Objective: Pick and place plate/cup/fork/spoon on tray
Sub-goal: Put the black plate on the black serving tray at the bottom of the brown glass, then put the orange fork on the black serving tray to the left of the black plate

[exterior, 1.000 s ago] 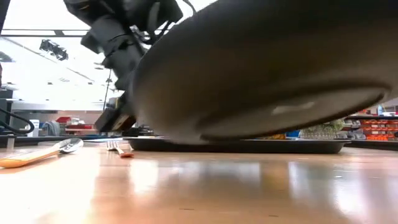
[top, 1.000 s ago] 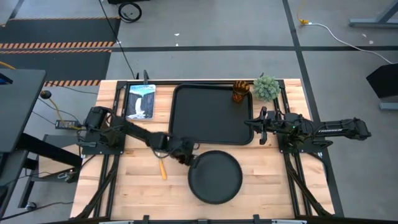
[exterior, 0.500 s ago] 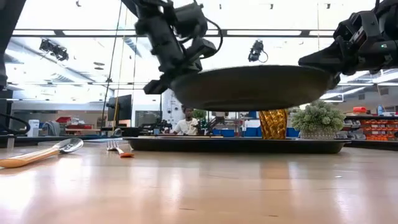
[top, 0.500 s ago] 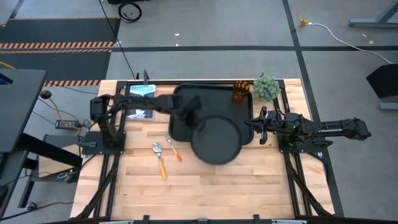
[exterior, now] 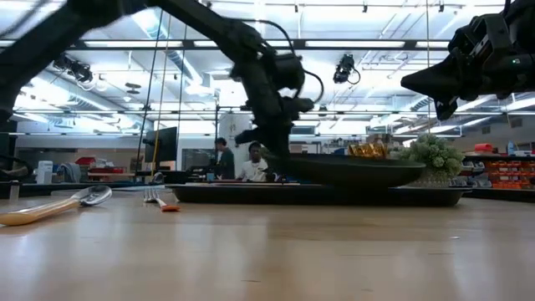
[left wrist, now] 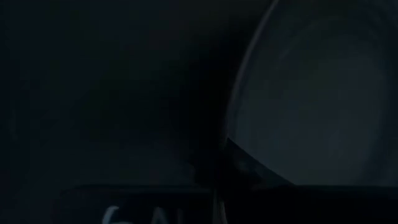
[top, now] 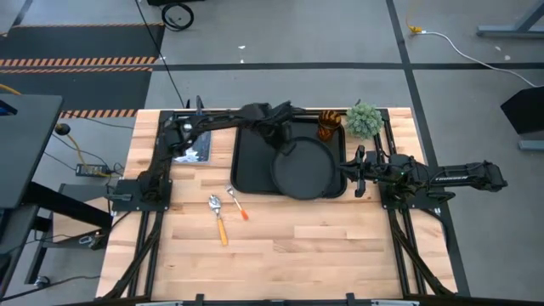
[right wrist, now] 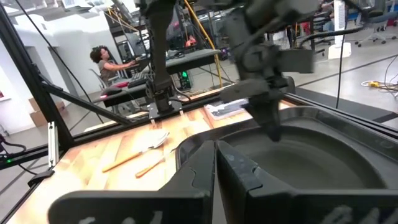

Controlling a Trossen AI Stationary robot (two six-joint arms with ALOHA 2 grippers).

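Observation:
The round black plate (top: 308, 170) hangs level and low over the right half of the black tray (top: 251, 157); whether it touches the tray I cannot tell. My left gripper (top: 283, 143) is shut on its rim. The amber cup (top: 329, 127) stands in the tray's far right corner. The fork (top: 237, 205) and the spoon (top: 218, 218) lie flat on the wood near the tray's near left corner. My right gripper (top: 351, 170) waits shut and empty just right of the tray's right edge. My left gripper pinches the plate's rim (top: 286, 150) at its far left side between its two fingers. The fingers (exterior: 274, 146) come from above, pointing down. The plate reaches out level from them toward the table's right, just above the tray's rim (exterior: 209, 192).
A bushy green plant (top: 364, 121) stands right of the cup at the far edge. A picture card (top: 191, 146) lies left of the tray, under my left arm. People show in the room behind (exterior: 251, 167). The near half of the table is bare wood.
My left gripper has carried the plate from the table's near middle toward the far edge, over the tray, and then down. The plate, lifted high and tilted at first, now hangs level and low over the tray's right half.

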